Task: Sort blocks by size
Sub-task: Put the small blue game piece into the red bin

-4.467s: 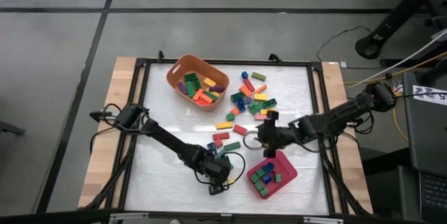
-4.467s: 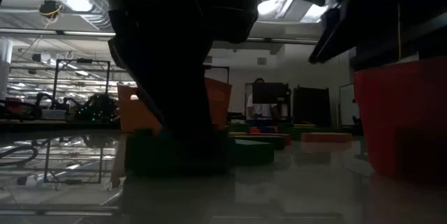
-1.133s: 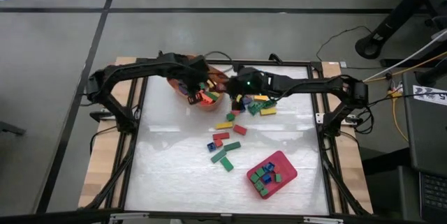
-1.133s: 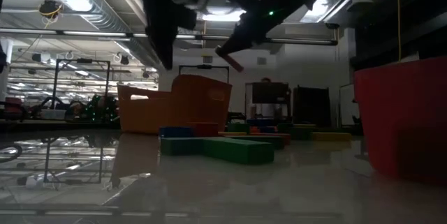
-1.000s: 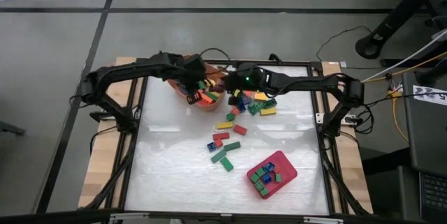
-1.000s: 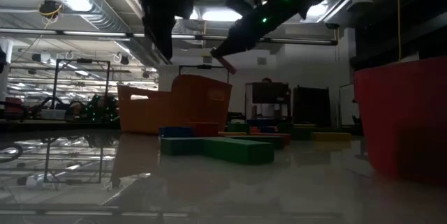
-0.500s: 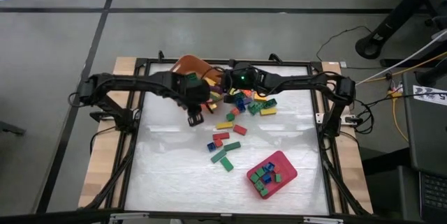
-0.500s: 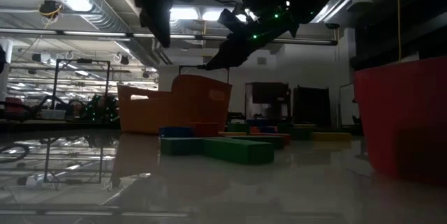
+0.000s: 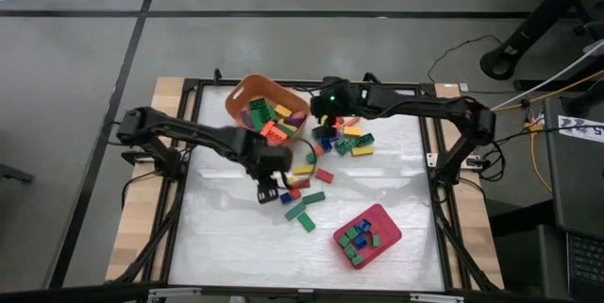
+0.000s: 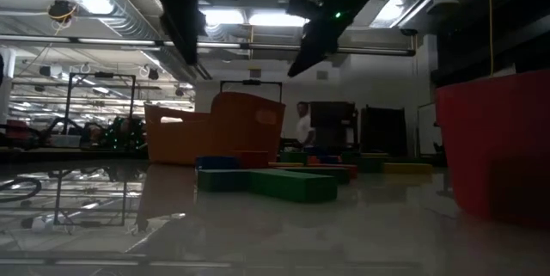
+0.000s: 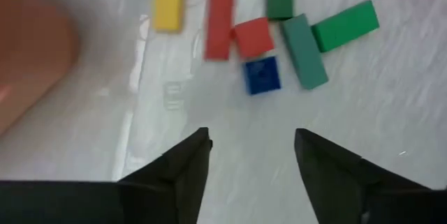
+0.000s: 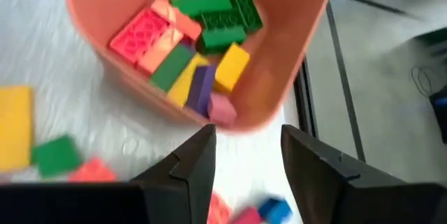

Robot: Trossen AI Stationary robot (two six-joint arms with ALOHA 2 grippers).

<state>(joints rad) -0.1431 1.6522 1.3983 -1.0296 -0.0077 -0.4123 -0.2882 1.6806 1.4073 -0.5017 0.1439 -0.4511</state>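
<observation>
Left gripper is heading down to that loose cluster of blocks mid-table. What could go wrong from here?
The left gripper is open and empty above tightly packed blocks: the small blue block touches a red block, so closing may catch two or scatter them. The right gripper, open by the orange tub, could clip its rim.

Grey floor surrounds the table (dark seam lines crossing it); beyond it, bright ceiling lights and shelving.

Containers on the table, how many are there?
2: an orange tub of long blocks at the far left, and a pink-red tray of small blocks at the near right.
</observation>
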